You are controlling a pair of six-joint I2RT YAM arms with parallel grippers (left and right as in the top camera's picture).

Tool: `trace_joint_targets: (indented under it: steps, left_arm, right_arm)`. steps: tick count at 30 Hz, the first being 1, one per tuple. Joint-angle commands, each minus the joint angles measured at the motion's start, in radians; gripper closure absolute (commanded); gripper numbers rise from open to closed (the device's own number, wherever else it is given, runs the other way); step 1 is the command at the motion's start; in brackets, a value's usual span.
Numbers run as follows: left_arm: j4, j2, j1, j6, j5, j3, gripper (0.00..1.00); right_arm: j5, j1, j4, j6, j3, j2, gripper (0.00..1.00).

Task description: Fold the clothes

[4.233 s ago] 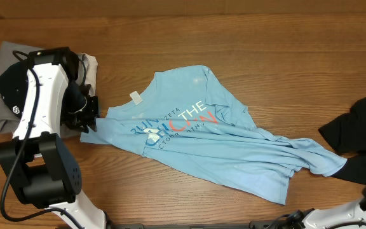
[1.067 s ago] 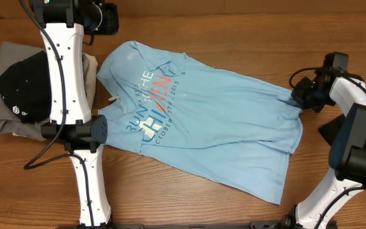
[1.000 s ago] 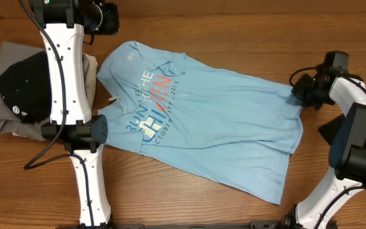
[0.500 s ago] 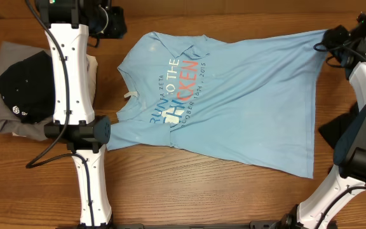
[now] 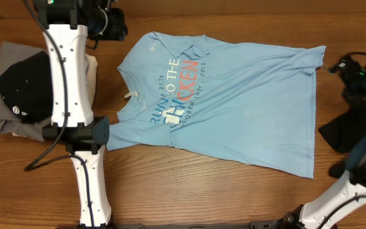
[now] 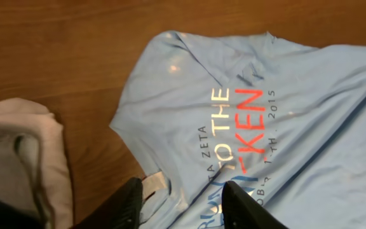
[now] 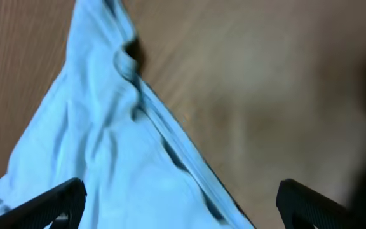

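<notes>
The light-blue T-shirt (image 5: pixel 246 108) lies spread almost flat on the wooden table, print up, collar toward the left. My left gripper (image 5: pixel 114 22) hovers at the back left, just beyond the shirt's shoulder. In the left wrist view its fingers (image 6: pixel 132 203) stand apart over the shirt (image 6: pixel 297 127) with nothing between them. My right gripper (image 5: pixel 349 69) is off the shirt's far right corner. In the right wrist view this gripper (image 7: pixel 186 207) is wide open above the shirt's edge (image 7: pixel 107 159), holding nothing.
A stack of other clothes sits at the left: a grey one (image 5: pixel 5 57), a black one (image 5: pixel 21 89) on top, and a beige one (image 5: pixel 91 70) beside the left arm. Another black garment (image 5: pixel 342 130) lies at the right edge.
Both arms drew the shirt out flat toward the back. The right gripper then let go of the shirt's corner and moved away to the right; the corner dropped to the table. The left jaws opened wider.
</notes>
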Motion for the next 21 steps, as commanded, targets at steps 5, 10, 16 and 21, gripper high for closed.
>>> trace_joint_targets:
  steps: [5,10,16,21]
  left_arm:
    - [-0.002,-0.319,0.016,-0.008,-0.047,0.007,0.04]
    - [-0.002,-0.423,0.018,-0.024,-0.046,-0.129,0.03]
    - [-0.002,-0.526,0.018,-0.021,-0.046,-0.472,0.05]
    - [-0.002,-0.545,0.018,-0.005,-0.047,-0.7,0.04]
  right_arm:
    - [-0.048,-0.035,-0.292,-0.025,0.008,-0.337,0.0]
    - [0.049,-0.014,-0.546,-0.021,-0.002,-0.389,0.0]
    - [0.08,0.026,-0.473,-0.02,-0.266,-0.389,0.07]
    - [0.071,0.027,-0.327,-0.002,-0.563,-0.388,0.23]
